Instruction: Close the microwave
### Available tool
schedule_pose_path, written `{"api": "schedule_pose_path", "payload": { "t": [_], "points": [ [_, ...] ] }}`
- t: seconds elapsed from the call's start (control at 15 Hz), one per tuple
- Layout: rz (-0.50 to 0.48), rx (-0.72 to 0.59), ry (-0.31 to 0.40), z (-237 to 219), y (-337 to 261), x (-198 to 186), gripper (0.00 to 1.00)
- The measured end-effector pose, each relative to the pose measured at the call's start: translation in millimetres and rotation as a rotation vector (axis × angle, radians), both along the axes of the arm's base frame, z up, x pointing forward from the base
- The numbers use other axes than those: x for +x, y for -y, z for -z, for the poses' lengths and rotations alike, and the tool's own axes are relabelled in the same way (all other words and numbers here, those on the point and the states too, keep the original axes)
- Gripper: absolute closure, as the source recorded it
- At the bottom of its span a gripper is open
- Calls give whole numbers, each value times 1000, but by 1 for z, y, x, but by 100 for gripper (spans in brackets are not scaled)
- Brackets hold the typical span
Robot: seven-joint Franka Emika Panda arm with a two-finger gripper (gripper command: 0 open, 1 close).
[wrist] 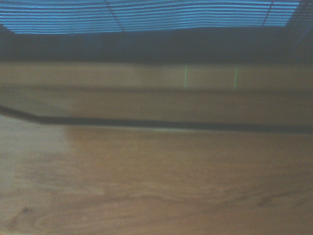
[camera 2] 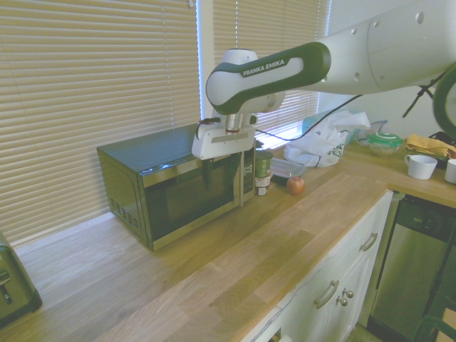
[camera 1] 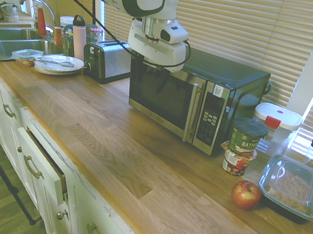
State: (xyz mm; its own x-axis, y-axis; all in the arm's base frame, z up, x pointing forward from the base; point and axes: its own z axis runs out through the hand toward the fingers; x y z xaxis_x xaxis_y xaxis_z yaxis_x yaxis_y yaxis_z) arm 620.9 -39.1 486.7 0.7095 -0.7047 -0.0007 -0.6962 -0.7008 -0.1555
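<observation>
**Door looks shut; gripper hanging at the front of the microwave**

We find the microwave [camera 1: 196, 102] in the centre of the first exterior view, standing on the wooden counter [camera 1: 112, 146] with its back toward the window blinds [camera 1: 243, 24]. In the second exterior view it sits left of centre. Its dark glass door [camera 1: 159, 97] appears to lie flush with the stainless front in both exterior views, the vertical handle [camera 1: 191, 113] just beside the button panel [camera 1: 210, 119], and we see no gap along the door's edge. We judge the closing to be done, or all but done; at most a final press to seat the latch may be left, and then drawing the arm away.

The gripper [camera 2: 217, 167] hangs in front of the upper part of the door, fingers pointing down. They look dark against the dark glass, and they are open; we cannot tell whether they touch the door.

The wrist view is blurred: we make out only wood grain, dark bands and window blinds at the top.

Right of the microwave stand stacked cups [camera 1: 244, 146], an apple [camera 1: 246, 194] and a lidded container [camera 1: 293, 188]; a toaster [camera 1: 107, 60] is at its left.
</observation>
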Motion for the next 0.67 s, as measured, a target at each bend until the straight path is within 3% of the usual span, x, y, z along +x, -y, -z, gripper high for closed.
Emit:
{"api": "schedule_pose_path", "payload": {
  "t": [0.67],
  "points": [
    [-16,-25,-77,77,23,-146,0]
  ]
}}
